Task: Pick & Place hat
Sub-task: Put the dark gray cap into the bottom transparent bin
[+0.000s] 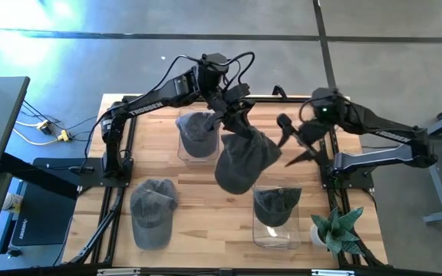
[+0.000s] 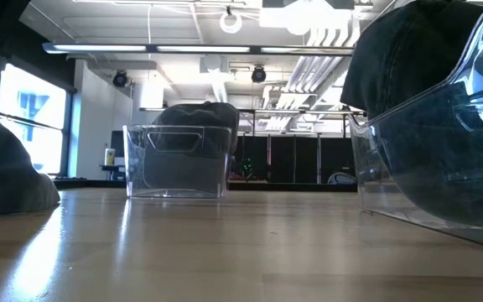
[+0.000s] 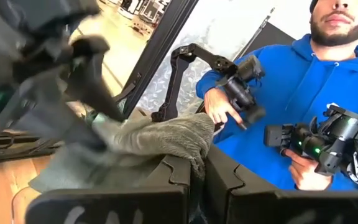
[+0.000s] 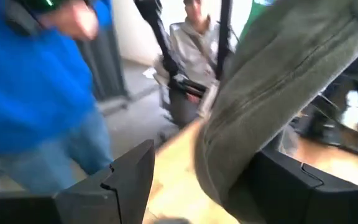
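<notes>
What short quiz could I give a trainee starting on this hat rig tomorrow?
1. True or false: the left claw holds a hat above the table.
2. How many hats show in the high view? A) two B) three C) four
3. Fill in: the hat outside any clear bin lies near the table's ____ front corner.

Key: 1 true; 2 C; 3 left.
</notes>
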`<state>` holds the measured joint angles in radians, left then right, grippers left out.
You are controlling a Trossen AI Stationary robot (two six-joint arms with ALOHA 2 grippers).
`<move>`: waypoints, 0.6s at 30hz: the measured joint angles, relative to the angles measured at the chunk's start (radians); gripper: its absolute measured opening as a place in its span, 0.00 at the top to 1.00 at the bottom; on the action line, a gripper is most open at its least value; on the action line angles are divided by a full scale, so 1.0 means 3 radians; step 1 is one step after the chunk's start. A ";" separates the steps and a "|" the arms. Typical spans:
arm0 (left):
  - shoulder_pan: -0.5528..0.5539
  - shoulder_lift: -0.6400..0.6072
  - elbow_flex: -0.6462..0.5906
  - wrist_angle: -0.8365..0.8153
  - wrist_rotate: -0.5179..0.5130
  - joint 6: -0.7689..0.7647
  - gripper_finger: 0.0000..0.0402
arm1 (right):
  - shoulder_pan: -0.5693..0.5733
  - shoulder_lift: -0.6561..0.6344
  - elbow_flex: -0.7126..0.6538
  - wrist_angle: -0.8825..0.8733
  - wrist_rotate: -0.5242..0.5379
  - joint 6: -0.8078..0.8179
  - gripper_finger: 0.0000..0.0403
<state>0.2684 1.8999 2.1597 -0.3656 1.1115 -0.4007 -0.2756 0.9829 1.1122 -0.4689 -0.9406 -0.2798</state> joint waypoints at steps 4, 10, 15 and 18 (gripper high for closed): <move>0.0000 0.0000 0.0000 0.0027 0.0047 0.0005 0.98 | -0.0027 -0.0128 0.0000 0.0223 0.0171 0.0207 0.42; 0.0000 0.0000 0.0000 0.0020 0.0105 0.0008 0.98 | 0.0003 -0.0033 0.0000 0.0226 0.0923 -0.0108 0.41; 0.0001 0.0000 0.0000 0.0013 0.0107 0.0006 0.98 | 0.0124 0.0236 0.0000 0.0314 0.0928 -0.0242 0.36; 0.0000 0.0000 0.0000 -0.0011 0.0105 0.0004 0.98 | 0.0146 0.0363 -0.0003 0.0446 0.0963 -0.0343 0.31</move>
<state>0.2684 1.8999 2.1597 -0.3689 1.1431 -0.3996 -0.2318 1.0917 1.1114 -0.3350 -0.6517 -0.3828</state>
